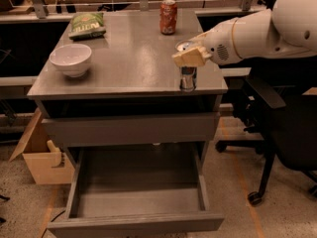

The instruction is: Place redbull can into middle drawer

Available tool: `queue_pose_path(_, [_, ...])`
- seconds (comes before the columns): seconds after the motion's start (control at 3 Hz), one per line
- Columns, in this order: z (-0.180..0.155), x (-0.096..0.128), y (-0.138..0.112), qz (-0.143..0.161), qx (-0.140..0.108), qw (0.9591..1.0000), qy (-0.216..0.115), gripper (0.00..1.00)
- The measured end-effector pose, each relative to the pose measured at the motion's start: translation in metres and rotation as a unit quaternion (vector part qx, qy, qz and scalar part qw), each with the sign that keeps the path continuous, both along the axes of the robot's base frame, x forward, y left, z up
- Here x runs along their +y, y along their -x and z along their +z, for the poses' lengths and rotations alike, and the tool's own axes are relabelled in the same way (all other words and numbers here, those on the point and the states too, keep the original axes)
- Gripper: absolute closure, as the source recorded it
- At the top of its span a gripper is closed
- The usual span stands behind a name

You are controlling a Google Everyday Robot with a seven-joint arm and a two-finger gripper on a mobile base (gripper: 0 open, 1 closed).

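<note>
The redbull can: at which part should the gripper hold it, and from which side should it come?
Grip the upper body of the redbull can, just under the lid, coming from the view's right. It stands upright and slim near the front right edge of the cabinet top, so its sides are free. The gripper is closed there.

Clamped on can (pixel 187 78) at front-right corner: gripper (pixel 189 57). Free drop past front edge into pulled-out drawer (pixel 133 222); shut drawer (pixel 131 128) face between. Off right edge, chair (pixel 282 118) close. Bowl (pixel 71 59), soda can (pixel 168 17), bag (pixel 87 25) well apart, toward left and back edges.
</note>
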State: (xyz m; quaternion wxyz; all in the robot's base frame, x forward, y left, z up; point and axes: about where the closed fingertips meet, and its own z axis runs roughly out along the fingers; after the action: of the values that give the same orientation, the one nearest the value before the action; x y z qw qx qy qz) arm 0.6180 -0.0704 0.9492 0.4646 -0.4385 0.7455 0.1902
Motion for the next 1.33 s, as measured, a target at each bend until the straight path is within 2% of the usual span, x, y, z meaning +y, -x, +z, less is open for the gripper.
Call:
queue_pose_path(0.67, [-0.035, 0.035, 0.078, 0.056, 0.027, 0.998, -0.011, 1.0])
queue_pose_path(1.0, [-0.086, 0.047, 0.115, 0.055, 0.054, 0.9968, -0.023, 1.0])
queue_pose_path(1.33, [-0.088, 0.049, 0.116, 0.056, 0.056, 0.9966, -0.023, 1.0])
